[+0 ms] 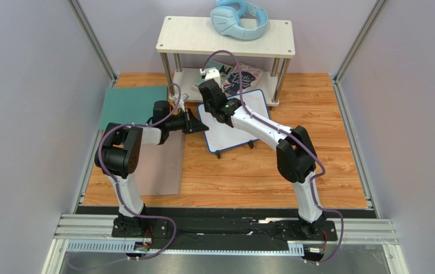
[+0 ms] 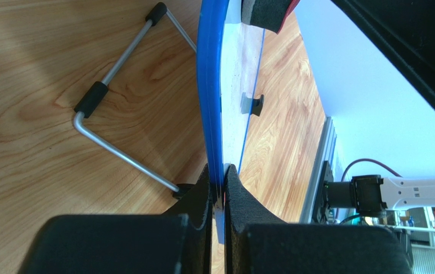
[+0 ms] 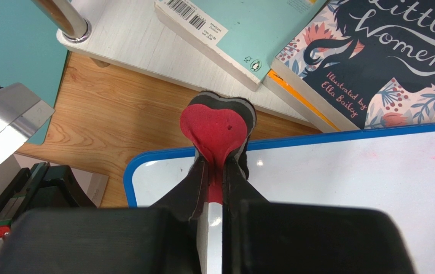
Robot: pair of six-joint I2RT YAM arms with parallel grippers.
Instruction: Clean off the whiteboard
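Note:
The whiteboard (image 1: 242, 128) with its blue frame lies tilted on the wooden table, propped on a wire stand (image 2: 123, 91). My left gripper (image 1: 201, 126) is shut on the board's left edge, its pads (image 2: 234, 188) pinching the blue frame (image 2: 213, 103). My right gripper (image 3: 217, 162) is shut on a red heart-shaped eraser (image 3: 217, 128) with a black felt pad. The eraser is held just above the board's far left corner, overlapping the top frame. The white surface (image 3: 345, 188) shows only faint pink smudges (image 3: 433, 155) at the right.
A low white shelf (image 1: 225, 34) stands just behind the board, with books (image 3: 368, 63) on its lower level and blue headphones (image 1: 239, 20) on top. A teal mat (image 1: 131, 105) and a grey-brown mat (image 1: 165, 165) lie to the left. Grey walls enclose the table.

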